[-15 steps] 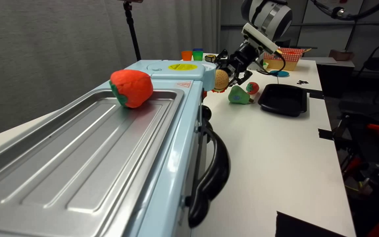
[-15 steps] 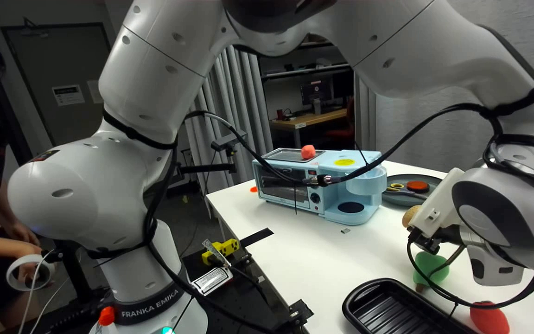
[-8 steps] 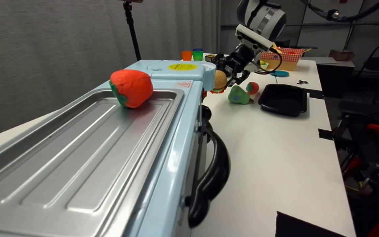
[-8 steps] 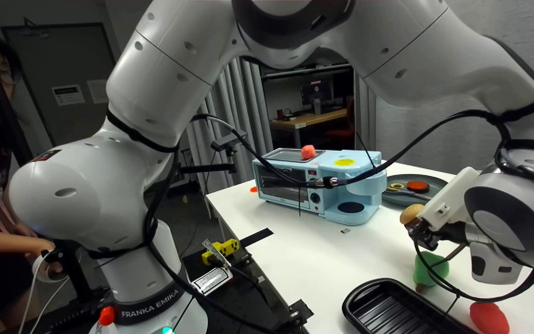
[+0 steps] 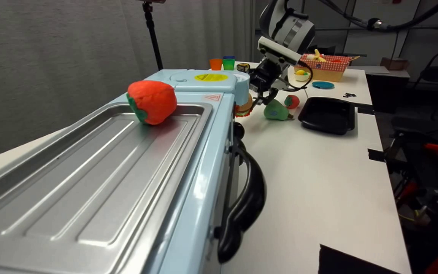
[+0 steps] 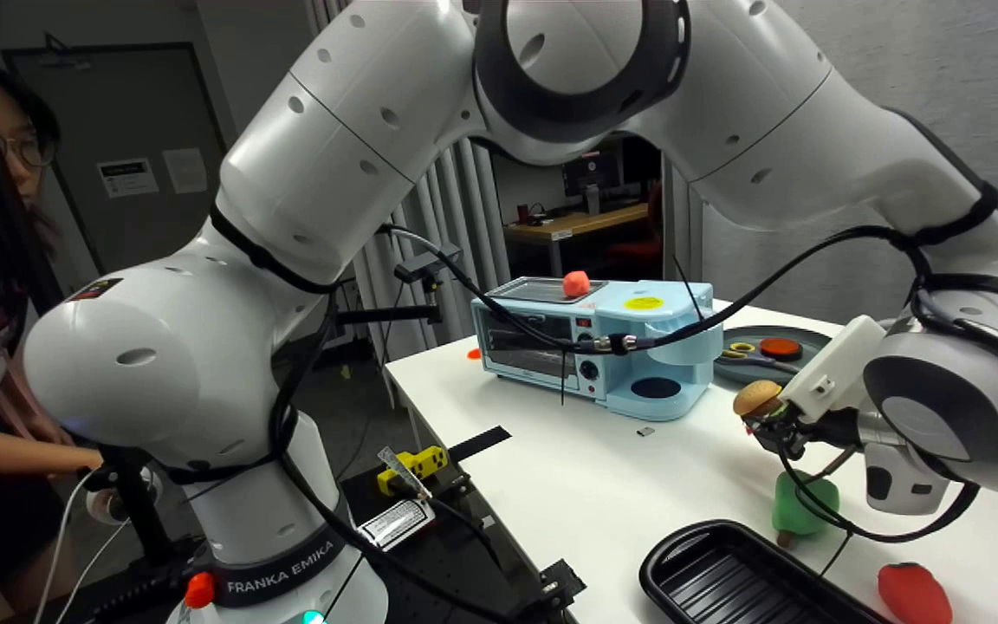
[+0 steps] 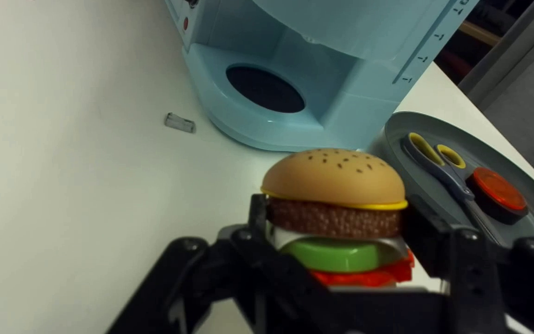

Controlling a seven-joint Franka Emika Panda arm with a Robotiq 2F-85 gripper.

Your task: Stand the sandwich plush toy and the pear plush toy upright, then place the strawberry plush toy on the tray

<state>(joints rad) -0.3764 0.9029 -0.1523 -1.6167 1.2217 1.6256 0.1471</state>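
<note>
The sandwich plush toy (image 7: 334, 218), burger-like with bun, patty and green and red layers, is pinched between the fingers of my gripper (image 7: 340, 215). Its bun faces up in the wrist view, and in an exterior view the toy (image 6: 757, 398) leans slightly. Its base is clear of the table. The green pear plush toy (image 5: 275, 109) lies on its side, stem toward the black tray (image 5: 329, 112). Close behind the pear rests the small red strawberry plush toy (image 5: 292, 101), on the table outside the tray. Both toys are apart from the gripper.
A light blue oven and coffee machine (image 6: 603, 338) stands beside the gripper, carrying a larger red-orange toy (image 5: 152, 102) on its metal top. A dark round plate (image 7: 485, 153) holds scissors and a red-topped jar. Farther off are a checked basket (image 5: 325, 74) and a teal disc (image 5: 323, 85).
My gripper has carried the sandwich toy toward the blue machine and somewhat lower in an exterior view. The pear, strawberry and tray have stayed put.
</note>
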